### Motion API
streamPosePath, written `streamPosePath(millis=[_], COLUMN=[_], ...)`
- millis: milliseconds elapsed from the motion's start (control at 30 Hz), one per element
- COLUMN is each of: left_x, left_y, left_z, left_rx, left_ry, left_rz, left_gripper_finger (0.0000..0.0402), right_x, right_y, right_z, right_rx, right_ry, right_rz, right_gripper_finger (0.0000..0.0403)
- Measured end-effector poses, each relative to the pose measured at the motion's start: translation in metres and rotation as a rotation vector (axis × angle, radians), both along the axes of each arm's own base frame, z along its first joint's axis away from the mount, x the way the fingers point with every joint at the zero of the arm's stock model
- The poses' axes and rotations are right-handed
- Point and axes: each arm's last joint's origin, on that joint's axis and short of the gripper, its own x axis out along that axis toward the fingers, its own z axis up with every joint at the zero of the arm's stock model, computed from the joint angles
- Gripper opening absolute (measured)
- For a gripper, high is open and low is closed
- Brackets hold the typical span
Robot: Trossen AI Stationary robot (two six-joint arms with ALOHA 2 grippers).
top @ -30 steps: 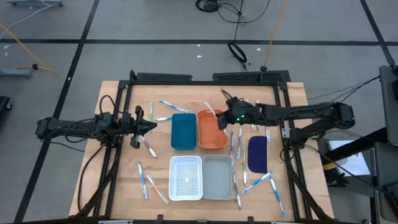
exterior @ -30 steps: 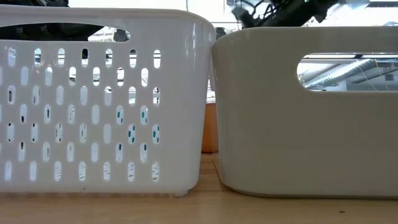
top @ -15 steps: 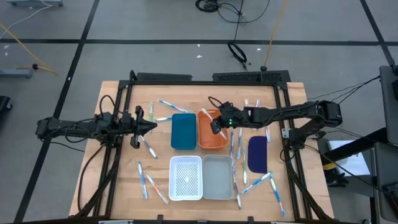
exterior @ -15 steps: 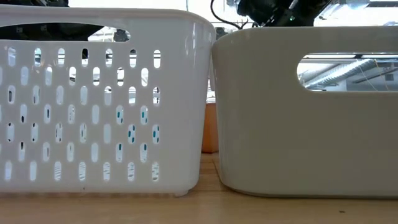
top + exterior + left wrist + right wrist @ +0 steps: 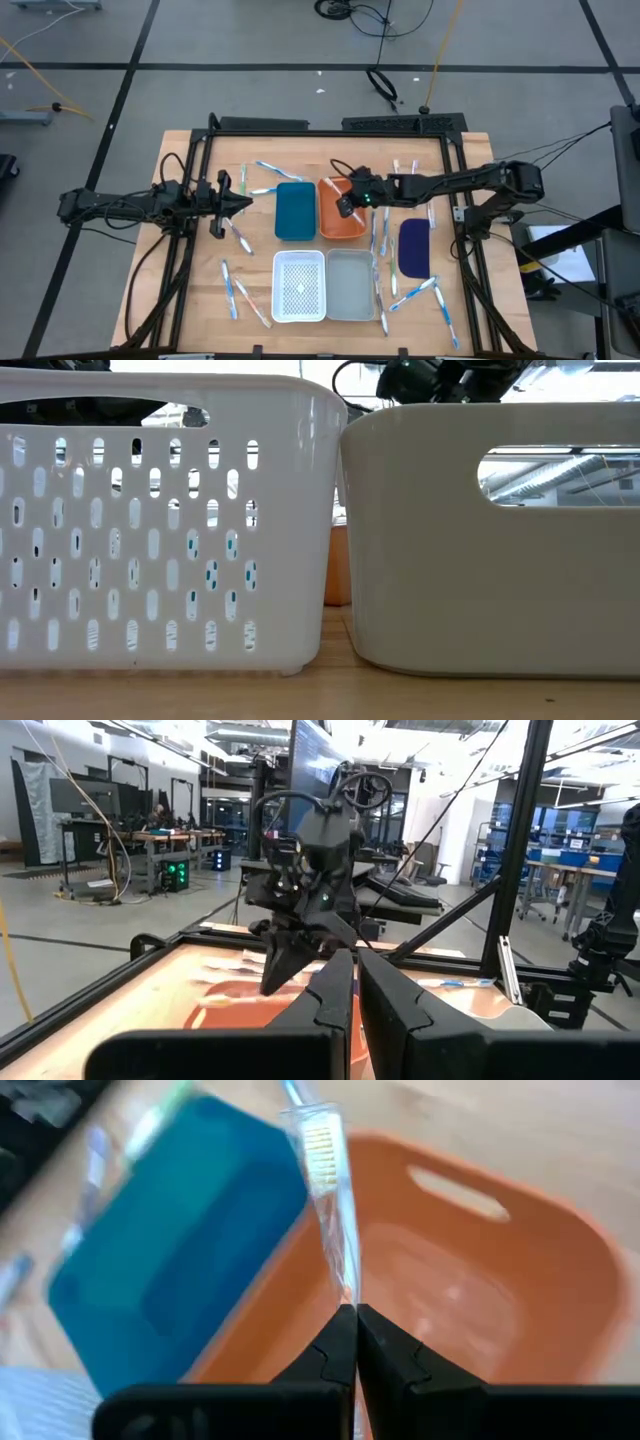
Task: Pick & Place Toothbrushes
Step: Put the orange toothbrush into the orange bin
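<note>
Toothbrush [image 5: 325, 1190], pinched by its handle in my right gripper [image 5: 347, 1320], points forward, bristle end out, above the orange tray [image 5: 520, 1310]; my left gripper [image 5: 243, 203] waits shut.

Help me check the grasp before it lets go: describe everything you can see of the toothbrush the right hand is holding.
The toothbrush is in a clear wrapper, with pale cream bristles and a whitish neck. The right hand, shut, pinches the handle partway along, so the toothbrush sticks out past the fingertips, head farthest out. It hangs over the orange tray, beside the teal tray, touching neither as far as shows. From above it shows on both sides of the hand over the orange tray.
</note>
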Motion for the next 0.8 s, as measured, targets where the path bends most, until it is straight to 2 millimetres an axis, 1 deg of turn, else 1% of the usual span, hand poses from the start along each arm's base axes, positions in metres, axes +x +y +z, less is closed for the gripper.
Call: streamPosePath(millis=[100,233,500,800], left_x=[0.0,0.0,0.0,0.0], left_y=[0.0,0.0,0.0,0.0], left_z=[0.0,0.0,0.0,0.0], left_rx=[0.0,0.002,0.001,0.0], left_ry=[0.0,-0.001,-0.001,0.0], left_rz=[0.0,0.001,0.0,0.0], left_gripper_finger=[0.0019,0.0019,0.0019,0.0019], right_x=[0.0,0.001,0.007,0.008], right_y=[0.0,0.0,0.001,-0.001], right_z=[-0.004,-0.004,-0.021,-0.019], right_rx=[0.001,0.002,0.056,0.058], right_ry=[0.025,0.016,0.058,0.038], right_rz=[-0.002,0.0,0.027,0.019], right_gripper_finger=[0.0,0.0,0.0,0.0003])
